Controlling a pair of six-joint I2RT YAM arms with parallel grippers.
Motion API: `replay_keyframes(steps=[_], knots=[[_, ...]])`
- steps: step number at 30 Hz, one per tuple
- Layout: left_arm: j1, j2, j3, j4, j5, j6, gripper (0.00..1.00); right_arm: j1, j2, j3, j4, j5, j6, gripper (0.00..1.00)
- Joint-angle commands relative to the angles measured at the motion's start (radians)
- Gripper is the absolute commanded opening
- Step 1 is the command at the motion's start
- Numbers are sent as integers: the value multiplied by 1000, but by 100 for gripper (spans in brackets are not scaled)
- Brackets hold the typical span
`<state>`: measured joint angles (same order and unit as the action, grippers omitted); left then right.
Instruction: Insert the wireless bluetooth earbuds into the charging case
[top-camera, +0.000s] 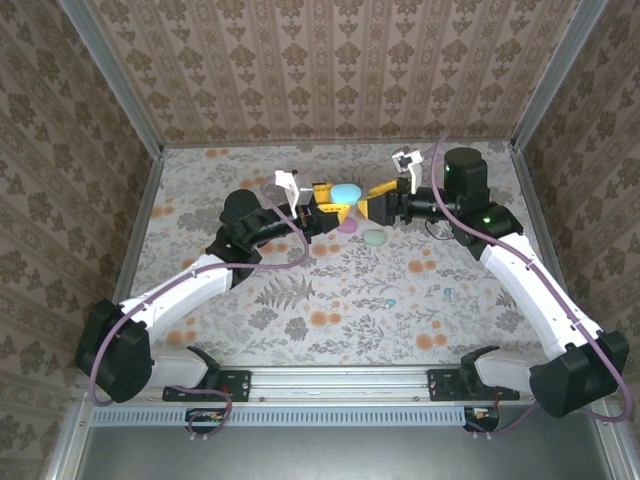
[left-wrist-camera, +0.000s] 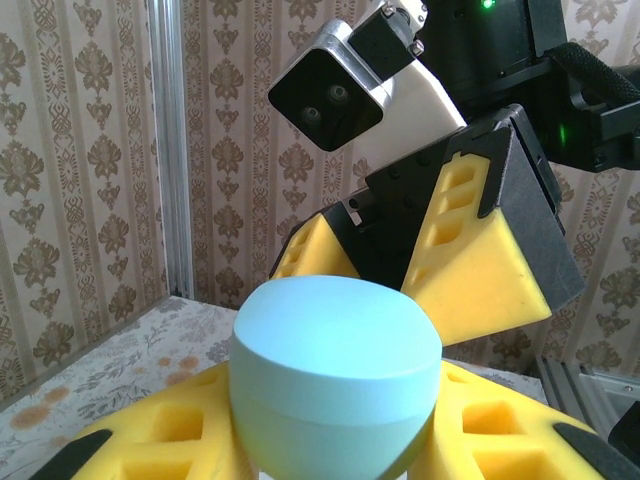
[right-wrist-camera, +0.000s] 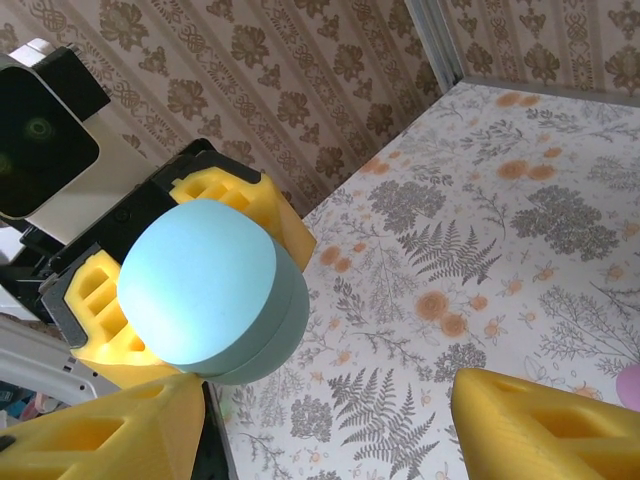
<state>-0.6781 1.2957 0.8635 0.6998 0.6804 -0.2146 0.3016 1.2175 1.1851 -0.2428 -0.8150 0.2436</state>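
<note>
The left gripper is clamped on the blue case, which is held off the table between the yellow pads, toward the far middle of the work area. The right gripper is set facing it with its jaws spread wide and nothing gripped. The case is seen just ahead of its fingers and, as far as can be told, is not touched by them. A seam is seen running round the case and the lid is shut, so nothing can yet be put in. Below the two grippers a pink case and a mint case are seen lying on the table, just beside each other. Two buds are seen lying loose nearer the arm bases, well apart from the cases, one to the left of the other. The task is judged to be at an early stage: a case is lifted and presented, while opening it, fetching the buds and seating them are not yet done.
</note>
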Motion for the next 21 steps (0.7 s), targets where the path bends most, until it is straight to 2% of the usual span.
replay_keyframes(steps=[1, 10, 21], knots=[[3, 5, 18, 33, 46, -16, 29, -2, 7, 40, 12, -9, 26, 68], [2, 17, 41, -9, 104, 3, 29, -2, 14, 48, 87, 16, 99, 68], [-1, 8, 29, -9, 93, 1, 29, -2, 52, 95, 71, 111, 157, 68]])
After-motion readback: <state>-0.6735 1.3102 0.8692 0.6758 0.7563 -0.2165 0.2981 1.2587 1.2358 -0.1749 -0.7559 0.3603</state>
